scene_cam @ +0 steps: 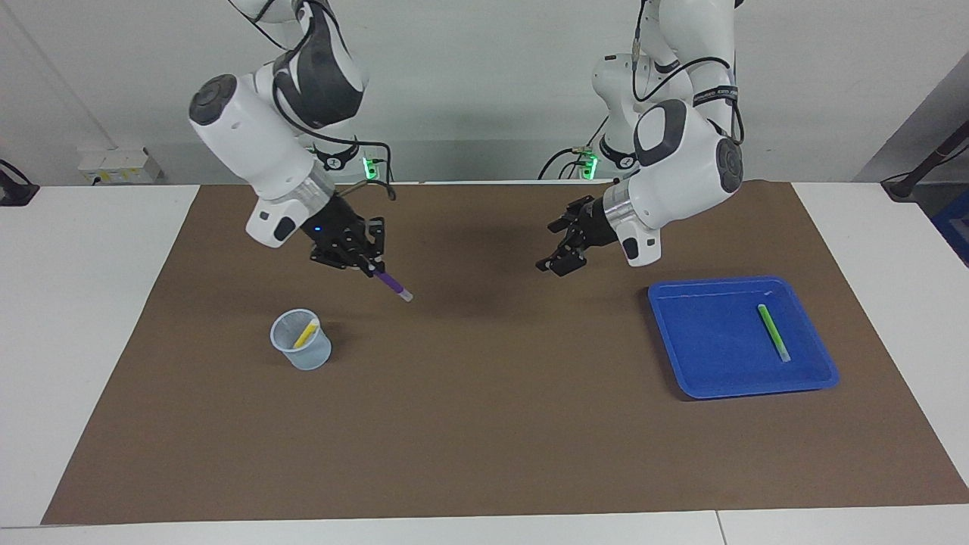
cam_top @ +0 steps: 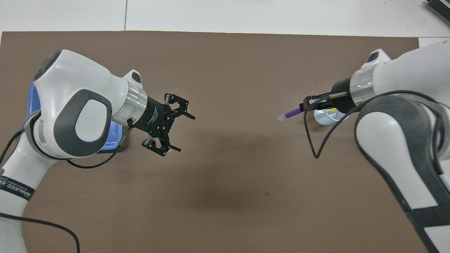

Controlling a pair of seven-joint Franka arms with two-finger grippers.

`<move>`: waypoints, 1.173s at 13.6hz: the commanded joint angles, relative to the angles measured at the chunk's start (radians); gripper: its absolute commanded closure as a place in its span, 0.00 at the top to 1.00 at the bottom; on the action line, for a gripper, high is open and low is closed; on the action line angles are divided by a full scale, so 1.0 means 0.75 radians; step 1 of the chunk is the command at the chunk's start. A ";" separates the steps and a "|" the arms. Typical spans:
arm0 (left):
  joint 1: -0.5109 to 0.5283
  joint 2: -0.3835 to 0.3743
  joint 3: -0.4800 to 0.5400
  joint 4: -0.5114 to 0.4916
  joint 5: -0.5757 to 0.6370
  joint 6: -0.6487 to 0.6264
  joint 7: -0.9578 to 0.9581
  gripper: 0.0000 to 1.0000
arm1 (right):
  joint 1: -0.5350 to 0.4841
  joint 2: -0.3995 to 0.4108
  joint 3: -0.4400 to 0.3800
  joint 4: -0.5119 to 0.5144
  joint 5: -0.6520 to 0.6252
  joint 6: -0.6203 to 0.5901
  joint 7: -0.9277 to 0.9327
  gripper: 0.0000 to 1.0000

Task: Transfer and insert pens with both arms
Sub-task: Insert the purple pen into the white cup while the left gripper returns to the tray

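Right end effector (scene_cam: 369,261), clamped on purple pen (scene_cam: 392,284), should tilt it upright over cup (scene_cam: 301,340) at its seven o'clock; left end effector (scene_cam: 564,241) draws back, fingers apart.

The white jointed left arm reaches in with its wrist angled down toward the table's middle, its black two-finger left gripper (scene_cam: 559,244) hanging in the air with jaws spread wide and nothing between them. The white jointed right arm slopes down at its own end, its black right gripper (scene_cam: 369,264) clamped on something thin, fingertips together.
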 commanded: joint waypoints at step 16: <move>0.406 -0.013 0.039 -0.056 0.575 0.333 1.667 1.00 | -0.207 0.019 0.013 -0.025 -0.353 0.110 -0.499 0.00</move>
